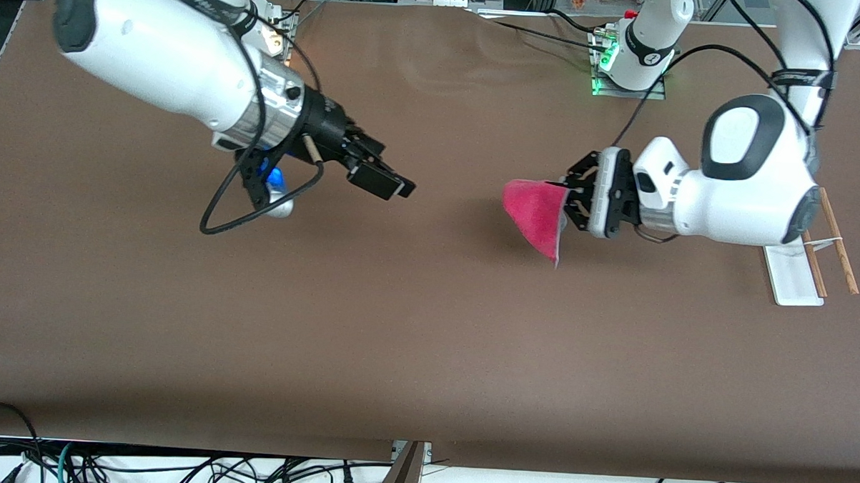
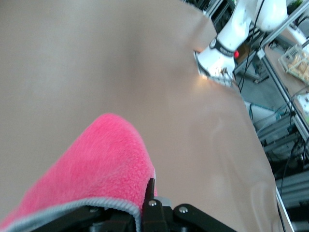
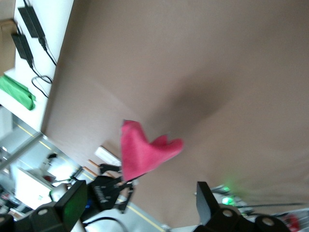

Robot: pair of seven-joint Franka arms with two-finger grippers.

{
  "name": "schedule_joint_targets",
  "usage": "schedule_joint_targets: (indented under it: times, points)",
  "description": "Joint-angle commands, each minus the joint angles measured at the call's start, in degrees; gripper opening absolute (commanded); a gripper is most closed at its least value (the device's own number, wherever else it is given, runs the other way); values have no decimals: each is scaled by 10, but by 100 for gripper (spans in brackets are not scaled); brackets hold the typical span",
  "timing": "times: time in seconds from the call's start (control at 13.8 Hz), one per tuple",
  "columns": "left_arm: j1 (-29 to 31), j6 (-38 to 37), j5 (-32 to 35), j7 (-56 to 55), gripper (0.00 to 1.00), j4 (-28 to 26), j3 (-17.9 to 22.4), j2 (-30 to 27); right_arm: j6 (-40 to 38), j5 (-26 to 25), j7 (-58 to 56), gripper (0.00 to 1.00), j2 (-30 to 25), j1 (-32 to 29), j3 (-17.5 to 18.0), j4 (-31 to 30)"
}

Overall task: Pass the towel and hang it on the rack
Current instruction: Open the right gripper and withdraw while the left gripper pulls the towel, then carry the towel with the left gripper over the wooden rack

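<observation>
- The pink towel (image 2: 91,171), grey-edged, fills the 7 o'clock corner, clamped in the left gripper (image 2: 150,205).
- A white arm base (image 2: 223,53) stands at 1 o'clock on the brown table (image 2: 96,63).

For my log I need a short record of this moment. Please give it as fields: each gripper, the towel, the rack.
left gripper: shut on the towel, in the air over the table's middle
right gripper: open, holds nothing, over the table toward the right arm's end
towel: pink side showing, hangs from the left gripper, off the table
rack: on the table at the left arm's end, partly hidden by the left arm; no towel on it
</observation>
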Motion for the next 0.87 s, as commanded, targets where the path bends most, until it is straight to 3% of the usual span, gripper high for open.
schedule_joint_targets:
  times: [0.0,0.14,0.29,0.43,0.58,0.8]
  points:
    - [52,-57,85,6,0,34,-3,-2,-98,-6,-149,100,-18,-62,4,4]
    - [91,-75,155,2,0,49,0,-1,-171,-7,-258,100,-33,-108,-9,3]
    - [135,-76,210,2,0,62,3,10,-230,-20,-366,100,-51,-114,-63,1]
    - [175,-75,274,3,0,92,4,35,-265,-81,-440,100,-68,-115,-86,-12]
    - [191,-75,349,8,0,135,7,55,-264,-139,-518,100,-103,-115,-110,-58]
    - [205,-77,460,96,0,133,11,57,-199,-178,-627,100,-177,-115,-154,-183]
